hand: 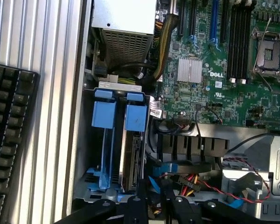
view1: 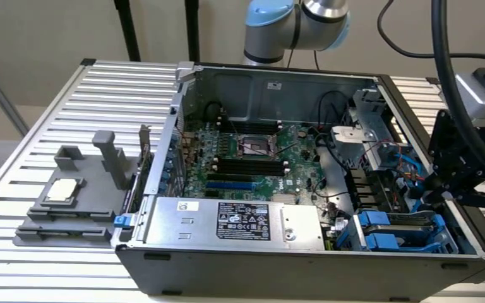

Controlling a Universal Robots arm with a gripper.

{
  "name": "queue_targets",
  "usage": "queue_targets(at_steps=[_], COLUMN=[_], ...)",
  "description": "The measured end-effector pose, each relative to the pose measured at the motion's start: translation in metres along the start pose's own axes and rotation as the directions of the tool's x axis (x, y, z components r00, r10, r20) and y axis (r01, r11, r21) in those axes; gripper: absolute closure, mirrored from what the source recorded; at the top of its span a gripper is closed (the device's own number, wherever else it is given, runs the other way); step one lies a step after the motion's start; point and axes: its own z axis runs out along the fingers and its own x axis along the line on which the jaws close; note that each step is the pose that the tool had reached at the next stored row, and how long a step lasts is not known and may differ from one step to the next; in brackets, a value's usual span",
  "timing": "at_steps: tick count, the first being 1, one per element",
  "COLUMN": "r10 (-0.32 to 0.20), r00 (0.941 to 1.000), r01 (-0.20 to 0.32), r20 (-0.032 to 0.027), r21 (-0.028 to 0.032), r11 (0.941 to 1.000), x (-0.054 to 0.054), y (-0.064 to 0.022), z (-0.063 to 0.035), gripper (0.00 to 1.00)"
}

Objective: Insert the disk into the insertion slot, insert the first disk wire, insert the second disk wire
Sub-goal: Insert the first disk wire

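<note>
Exterior view: the pincer (view1: 432,197) is seen at three o'clock of the open computer case (view1: 268,95), near the insertion slot (view1: 352,237) at four o'clock. Wrist view: the disk (hand: 130,161) is seated in the slot beside the pincer (hand: 154,198), whose grip cannot be told.

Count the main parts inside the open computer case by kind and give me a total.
Blue drive frames: 2
Power-supply box: 1
Green motherboard: 1
Processor socket: 1
Silver heat sink: 1
Total: 6
</note>
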Motion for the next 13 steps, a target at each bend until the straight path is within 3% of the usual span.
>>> queue_targets(at_steps=[6,9,10,13], r10=[-0.012,-0.016,-0.018,-0.03], r00=[0.9999,0.9999,0.9998,0.9996], r01=[0.012,0.016,0.018,0.03], r20=[-0.0002,-0.0004,-0.0002,-0.0005], r21=[-0.0012,-0.0015,-0.0017,-0.0029], r11=[0.9999,0.9999,0.9998,0.9996], x=[-0.007,-0.011,-0.011,-0.012], y=[0.0028,0.0032,0.0038,0.0083], z=[0.0067,0.008,0.0084,0.0087], gripper=[0.75,0.73,0.66,0.66])
